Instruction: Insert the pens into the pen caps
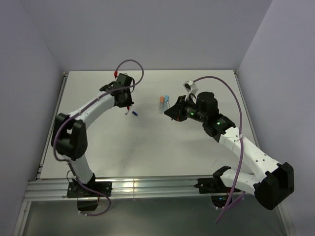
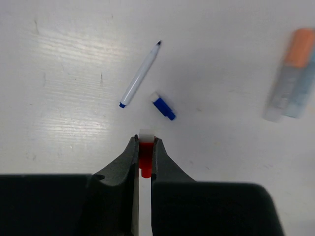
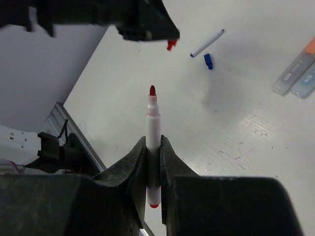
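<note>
My left gripper (image 2: 145, 140) is shut on a red pen cap (image 2: 145, 153) with a white end, held above the table. In front of it lie a thin white pen (image 2: 140, 74) with a blue end and a dark blue pen cap (image 2: 163, 106). My right gripper (image 3: 153, 140) is shut on a white pen (image 3: 153, 118) with a red tip that points away from the wrist. The right wrist view shows the red cap (image 3: 171, 45) ahead of that tip, under the left gripper (image 3: 147, 27). In the top view the left gripper (image 1: 129, 105) points mostly down at the table and the right gripper (image 1: 170, 112) points left.
Two stubby translucent pens lie side by side, one orange-capped (image 2: 288, 73) and one light blue (image 2: 304, 91). They show in the top view (image 1: 163, 102) just beyond my right gripper. The table's left metal edge (image 3: 61, 118) and the grey walls bound the space.
</note>
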You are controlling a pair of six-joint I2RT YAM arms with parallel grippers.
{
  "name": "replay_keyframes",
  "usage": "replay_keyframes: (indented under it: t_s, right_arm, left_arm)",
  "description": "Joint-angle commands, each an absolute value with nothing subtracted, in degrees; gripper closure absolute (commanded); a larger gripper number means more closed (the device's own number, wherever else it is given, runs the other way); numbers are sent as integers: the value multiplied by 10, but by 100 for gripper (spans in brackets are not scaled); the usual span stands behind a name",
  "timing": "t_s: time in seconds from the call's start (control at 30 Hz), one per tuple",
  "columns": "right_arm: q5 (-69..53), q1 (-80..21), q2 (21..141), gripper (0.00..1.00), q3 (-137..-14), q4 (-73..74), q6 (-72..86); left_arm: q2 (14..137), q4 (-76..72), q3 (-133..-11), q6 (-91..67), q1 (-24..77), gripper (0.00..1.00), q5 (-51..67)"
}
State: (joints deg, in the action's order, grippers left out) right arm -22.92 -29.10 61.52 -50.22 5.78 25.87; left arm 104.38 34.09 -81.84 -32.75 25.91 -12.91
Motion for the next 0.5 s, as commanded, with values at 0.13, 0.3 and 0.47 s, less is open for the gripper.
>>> replay_keyframes:
  t_s: [0.13, 0.3, 0.47]
  right_arm:
    - [-296, -303, 646, 100, -538, -16, 273]
    - [-324, -308, 661, 100, -566, -71, 305]
    - [-345, -335, 710, 100, -611, -97, 321]
  left_arm:
    - [810, 198, -860, -342, 258, 100, -7]
    - [742, 11, -770, -378, 254, 100, 99]
    - [726, -131, -715, -432, 243, 100, 201]
